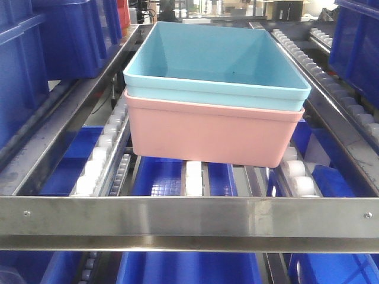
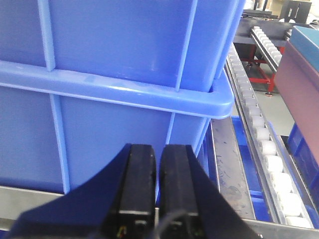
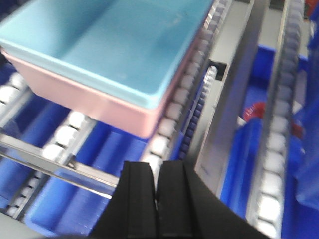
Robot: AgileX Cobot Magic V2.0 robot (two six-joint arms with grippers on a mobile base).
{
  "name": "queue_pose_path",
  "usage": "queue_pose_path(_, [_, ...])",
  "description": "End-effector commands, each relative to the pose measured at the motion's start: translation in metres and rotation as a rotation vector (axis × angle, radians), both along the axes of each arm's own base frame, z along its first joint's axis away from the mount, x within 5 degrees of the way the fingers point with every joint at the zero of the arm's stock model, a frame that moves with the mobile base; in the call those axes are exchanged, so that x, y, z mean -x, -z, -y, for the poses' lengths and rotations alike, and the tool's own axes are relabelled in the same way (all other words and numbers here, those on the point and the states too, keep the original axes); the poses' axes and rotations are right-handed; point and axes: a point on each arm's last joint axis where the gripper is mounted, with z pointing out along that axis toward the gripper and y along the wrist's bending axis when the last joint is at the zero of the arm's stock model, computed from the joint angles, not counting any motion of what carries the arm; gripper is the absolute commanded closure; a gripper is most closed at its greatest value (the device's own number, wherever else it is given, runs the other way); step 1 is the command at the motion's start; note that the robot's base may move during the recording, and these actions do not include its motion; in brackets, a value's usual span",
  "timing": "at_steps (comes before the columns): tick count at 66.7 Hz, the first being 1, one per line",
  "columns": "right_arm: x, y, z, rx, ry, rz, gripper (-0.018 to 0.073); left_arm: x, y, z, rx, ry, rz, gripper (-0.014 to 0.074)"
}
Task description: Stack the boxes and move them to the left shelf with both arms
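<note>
My two boxes are stacked. The blue box [image 1: 216,59] sits inside the pink box [image 1: 213,133], and the pink one rests on the white rollers [image 1: 98,160] of the left shelf [image 1: 189,216]. The stack is just behind the shelf's steel front bar, not touching it. From my right tool [image 3: 156,196], the stack is ahead and to the left, a little way off. From my left tool [image 2: 158,186], only a strip of the stack shows, far over on the right.

I think the moving job is nearly done, since the boxes already lie on the shelf and I hold nothing.

What could go wrong? The rails slope, so the stack could roll. The front bar should stop it, but a hard bump might jolt the blue box loose. My left tool is very close to a big dark blue crate [image 2: 114,74]. If I swing that arm without care, I could knock the crate. My right tool hangs in front of the rollers and the side rail, and a low move could catch on them.

My left tool is squeezed closed with nothing in it, and it points at the crate wall. My right tool is closed too, and empty. It points down and forward at the rollers beside the pink box's near corner.
</note>
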Motion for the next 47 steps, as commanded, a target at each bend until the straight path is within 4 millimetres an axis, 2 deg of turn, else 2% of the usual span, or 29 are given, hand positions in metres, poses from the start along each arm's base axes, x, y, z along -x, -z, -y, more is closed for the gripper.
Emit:
queue_pose_path(1, [0.004, -0.011, 0.01, -0.019, 0.062, 0.155, 0.0504, 0.0, 0.001, 0.001, -0.004, 0.007, 0.07, 0.0586])
queue_pose_path(12, [0.026, 0.013, 0.03, -0.047, 0.229, 0.275, 0.0504, 0.0, 0.001, 0.001, -0.004, 0.007, 0.07, 0.0586])
queue_pose_path(27, [0.049, 0.054, 0.038, -0.104, 0.339, 0.398, 0.0504, 0.0, 0.001, 0.001, -0.004, 0.007, 0.07, 0.0586])
queue_pose_path(37, [0.055, 0.071, 0.039, -0.115, 0.348, 0.425, 0.0504, 0.0, 0.001, 0.001, -0.004, 0.007, 0.07, 0.0586])
queue_pose_path(47, [0.052, 0.084, 0.039, -0.126, 0.351, 0.412, 0.0504, 0.0, 0.001, 0.001, -0.004, 0.007, 0.07, 0.0586])
